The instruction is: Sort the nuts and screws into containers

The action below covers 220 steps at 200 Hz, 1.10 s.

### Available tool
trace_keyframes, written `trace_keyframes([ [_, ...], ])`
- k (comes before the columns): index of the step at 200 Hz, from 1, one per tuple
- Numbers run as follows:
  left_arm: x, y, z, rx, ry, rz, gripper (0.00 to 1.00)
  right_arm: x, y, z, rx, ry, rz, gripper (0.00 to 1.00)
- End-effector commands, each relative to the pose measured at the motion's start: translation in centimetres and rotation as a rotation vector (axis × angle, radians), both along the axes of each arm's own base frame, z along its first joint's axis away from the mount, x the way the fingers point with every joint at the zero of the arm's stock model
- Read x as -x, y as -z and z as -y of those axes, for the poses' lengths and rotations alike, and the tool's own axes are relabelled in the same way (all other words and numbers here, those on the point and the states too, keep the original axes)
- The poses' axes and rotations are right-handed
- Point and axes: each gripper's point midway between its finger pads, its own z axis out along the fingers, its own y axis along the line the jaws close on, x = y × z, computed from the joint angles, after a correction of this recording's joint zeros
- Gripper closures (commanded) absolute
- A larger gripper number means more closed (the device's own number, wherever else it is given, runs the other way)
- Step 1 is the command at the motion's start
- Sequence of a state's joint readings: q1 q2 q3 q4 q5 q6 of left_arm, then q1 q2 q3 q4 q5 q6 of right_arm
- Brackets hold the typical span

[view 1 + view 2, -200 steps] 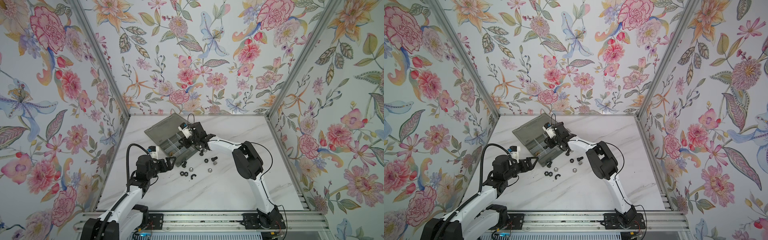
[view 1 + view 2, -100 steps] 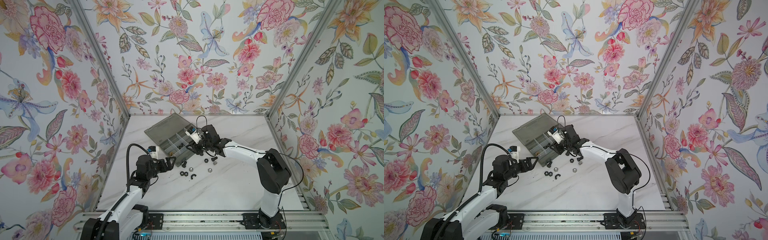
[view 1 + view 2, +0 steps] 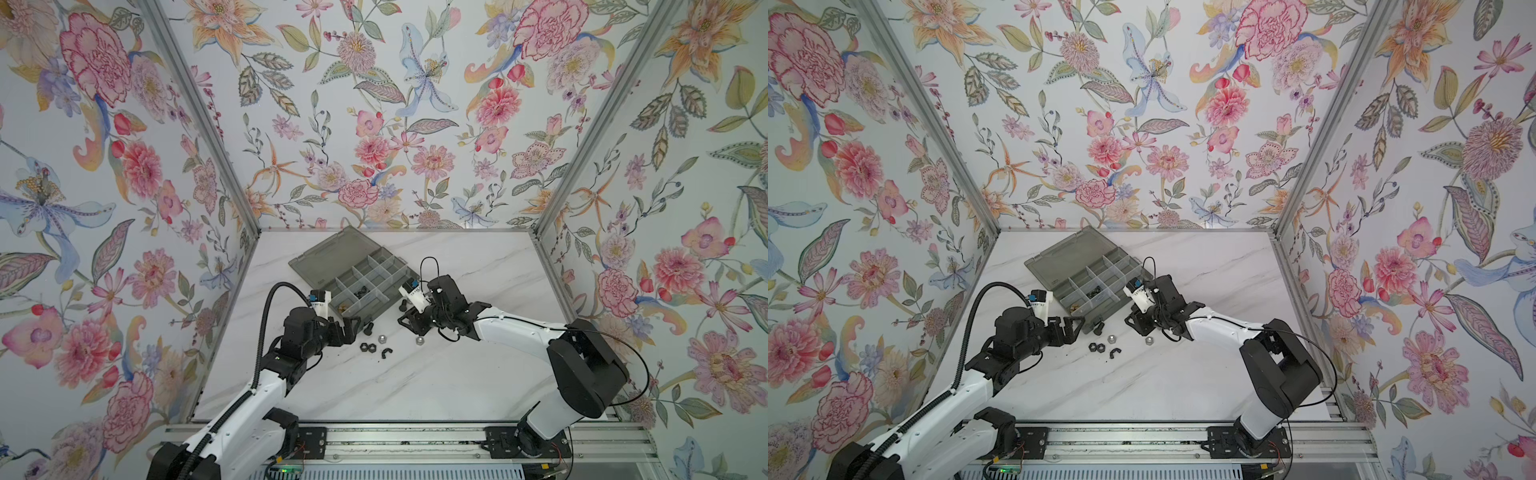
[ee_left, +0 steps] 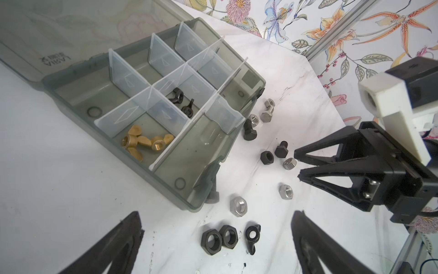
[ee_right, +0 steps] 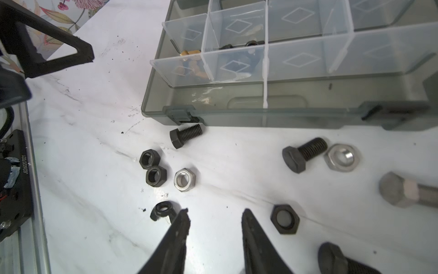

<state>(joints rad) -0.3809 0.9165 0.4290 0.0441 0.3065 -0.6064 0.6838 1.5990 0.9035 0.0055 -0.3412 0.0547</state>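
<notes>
The grey organizer box (image 3: 353,272) lies open; its containers hold brass wing nuts (image 4: 144,144) and black wing nuts (image 4: 181,102). Loose screws and nuts lie on the marble in front of it: three black hex nuts (image 5: 151,167), several silver nuts (image 5: 184,179), black bolts (image 5: 186,137) (image 5: 303,154) and a silver bolt (image 5: 407,189). My right gripper (image 5: 215,211) hovers low over them, open, with only bare table between its fingers; a black wing nut (image 5: 162,211) lies just outside one finger and a black hex nut (image 5: 284,219) outside the other. My left gripper (image 4: 216,213) stands wide open by the box's near corner, the black hex nut pair (image 4: 219,238) below it.
The box's flat lid (image 3: 328,255) lies open toward the back wall. Floral walls close in the marble table (image 3: 415,386) on three sides, and a metal rail (image 3: 395,440) runs along the front. The two grippers (image 3: 351,328) (image 3: 409,326) face each other across the loose pieces.
My right arm has drawn back from over the box to the loose pieces on the table, and its jaws have opened somewhat. The left arm has shifted slightly.
</notes>
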Motion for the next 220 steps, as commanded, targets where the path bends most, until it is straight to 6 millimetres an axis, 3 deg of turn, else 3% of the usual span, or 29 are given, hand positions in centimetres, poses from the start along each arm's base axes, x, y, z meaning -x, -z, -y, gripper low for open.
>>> trace_keyframes([
  [1, -0.2, 0.1, 0.3, -0.126, 0.001, 0.011, 0.01, -0.1, -0.4, 1.4, -0.038, 0.085, -0.023, 0.6],
  [20, -0.2, 0.5, 1.3, -0.195, 0.012, -0.003, 0.01, 0.3, -0.3, 2.1, -0.056, 0.11, -0.034, 0.6],
  [24, -0.1, 0.7, 1.7, -0.206, 0.023, -0.008, 0.02, -0.4, -0.3, 3.1, -0.06, 0.144, -0.034, 0.6],
  [47, -0.1, 1.7, 2.6, -0.293, 0.042, -0.049, 0.04, -0.8, -0.1, 4.9, -0.073, 0.209, -0.056, 0.6],
  [87, 0.2, 2.9, 4.0, -0.401, 0.086, -0.095, 0.09, -1.1, 0.0, 7.2, -0.1, 0.279, -0.064, 0.6],
  [131, 1.3, 4.5, 7.1, -0.467, 0.183, -0.12, 0.14, -0.8, 0.5, 8.5, -0.117, 0.318, -0.076, 0.59],
  [220, 2.4, 6.4, 11.0, -0.619, 0.241, -0.125, 0.28, -0.7, 0.9, 10.0, -0.159, 0.366, -0.103, 0.59],
])
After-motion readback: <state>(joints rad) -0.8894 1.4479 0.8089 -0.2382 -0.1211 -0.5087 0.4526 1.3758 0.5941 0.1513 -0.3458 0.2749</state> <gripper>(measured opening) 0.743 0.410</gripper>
